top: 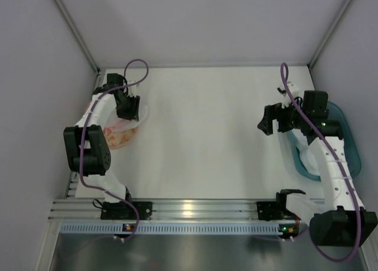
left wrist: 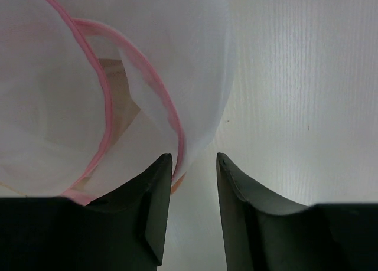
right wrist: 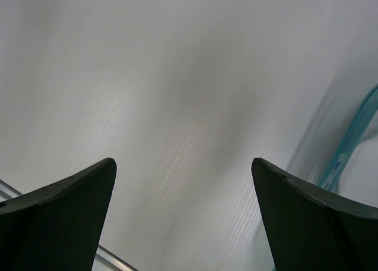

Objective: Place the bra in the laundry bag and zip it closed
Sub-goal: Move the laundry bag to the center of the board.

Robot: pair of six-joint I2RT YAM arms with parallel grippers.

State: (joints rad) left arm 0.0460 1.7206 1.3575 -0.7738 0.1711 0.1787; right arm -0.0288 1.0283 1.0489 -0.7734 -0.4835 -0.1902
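The laundry bag (top: 118, 138) is lying at the left edge of the table (top: 207, 135): light, limp mesh, best pinched at its trim. The left gripper (left wrist: 194, 156) is closing around pink-rimmed white mesh (left wrist: 201, 76), possibly gripping; I cannot tell. The right gripper (right wrist: 183, 170) is hanging open. The bra isn't showing.

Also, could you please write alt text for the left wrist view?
The left gripper points down at a translucent white mesh bag with pink trim, its dark fingers narrowly apart with the bag's trimmed edge just inside the gap. White table fills the right side.
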